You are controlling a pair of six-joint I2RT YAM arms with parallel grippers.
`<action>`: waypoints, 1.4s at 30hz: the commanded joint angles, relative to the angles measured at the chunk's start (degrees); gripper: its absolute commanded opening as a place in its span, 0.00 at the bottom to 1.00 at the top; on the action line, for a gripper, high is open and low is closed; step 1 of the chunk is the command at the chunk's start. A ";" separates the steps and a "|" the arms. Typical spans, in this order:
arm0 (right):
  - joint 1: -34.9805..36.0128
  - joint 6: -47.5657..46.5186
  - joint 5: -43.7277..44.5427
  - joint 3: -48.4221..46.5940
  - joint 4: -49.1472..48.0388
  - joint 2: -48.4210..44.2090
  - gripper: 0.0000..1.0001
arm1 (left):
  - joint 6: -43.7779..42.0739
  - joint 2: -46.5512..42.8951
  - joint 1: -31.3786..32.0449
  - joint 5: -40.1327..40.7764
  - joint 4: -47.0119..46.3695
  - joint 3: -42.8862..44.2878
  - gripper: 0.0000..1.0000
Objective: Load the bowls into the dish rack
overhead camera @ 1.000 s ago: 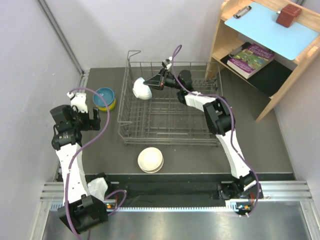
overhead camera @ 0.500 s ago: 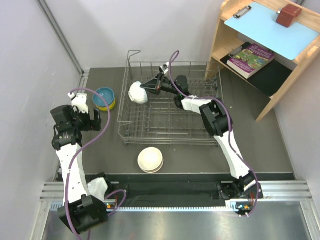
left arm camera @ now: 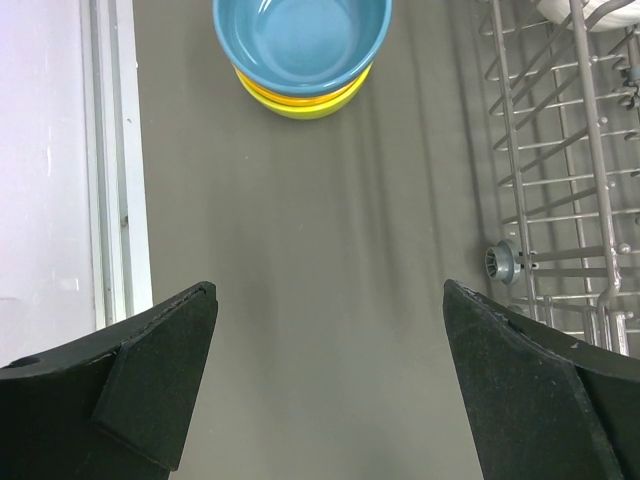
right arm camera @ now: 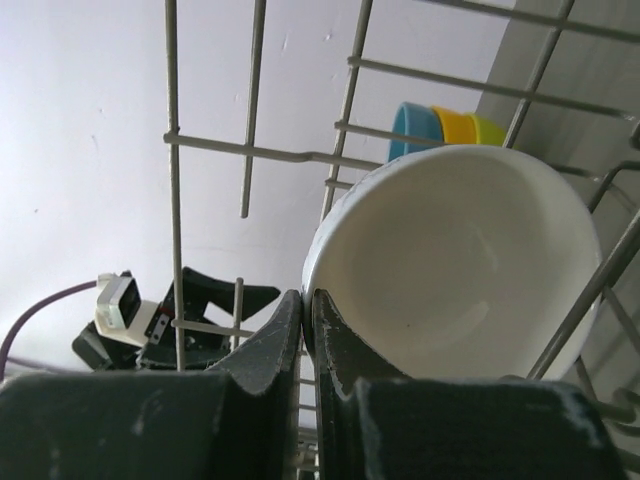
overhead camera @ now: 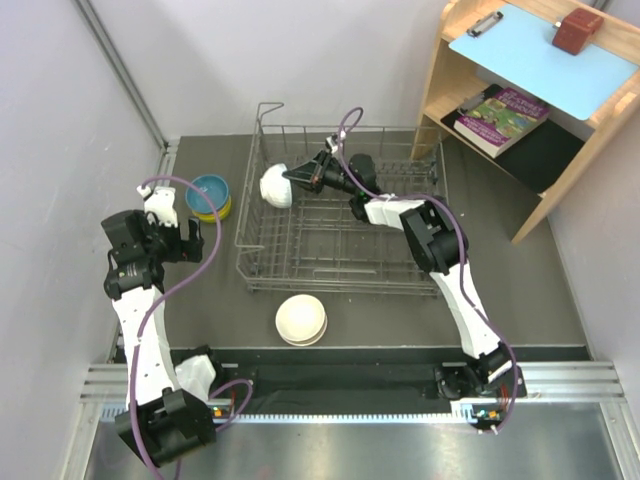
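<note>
My right gripper (overhead camera: 297, 178) is pinched nearly closed on the rim of the white bowl (overhead camera: 274, 187), one finger inside the rim and one outside, so I've got hold of it. The bowl is inside the dish rack (overhead camera: 330, 262), up at its far-left corner, tipped on edge with the opening facing back toward my right arm. Rack wires cross in front of it in the right wrist view; I can't tell if it sits on the prongs or hangs in my grip. My left gripper (left arm camera: 329, 288) is spread wide with nothing between the fingers, hovering over bare table (overhead camera: 400, 320) just outside the rack's left wall, about level with the rack's near half. Three bowls are stacked outside the rack's left wall near its far end: blue bowl (left arm camera: 300, 40) on top, orange bowl (left arm camera: 300, 95) under it, yellow-green bowl (left arm camera: 305, 108) at the bottom, all upright. The beige bowls (overhead camera: 301, 319) sit nested on the table just in front of the rack's near wall, left of its middle, open side up.
</note>
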State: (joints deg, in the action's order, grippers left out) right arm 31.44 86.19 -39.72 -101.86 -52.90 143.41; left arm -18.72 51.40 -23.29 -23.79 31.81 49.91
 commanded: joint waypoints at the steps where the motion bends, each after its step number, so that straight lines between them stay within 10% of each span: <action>1: -1.03 -7.26 0.61 2.72 9.55 -3.49 0.00 | -0.88 0.72 -0.44 -1.43 0.35 0.54 0.99; 24: -4.20 -32.65 10.10 1.32 43.56 -7.10 0.01 | -0.44 1.60 -0.44 -1.78 -0.08 0.01 0.99; 42: -4.28 -46.55 11.95 -2.29 54.21 -11.23 0.50 | -0.53 0.55 -0.35 -2.66 0.18 -0.34 0.99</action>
State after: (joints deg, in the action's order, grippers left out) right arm 28.80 43.90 -32.88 -103.22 -7.73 132.97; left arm -18.81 53.01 -23.29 -24.93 32.23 49.91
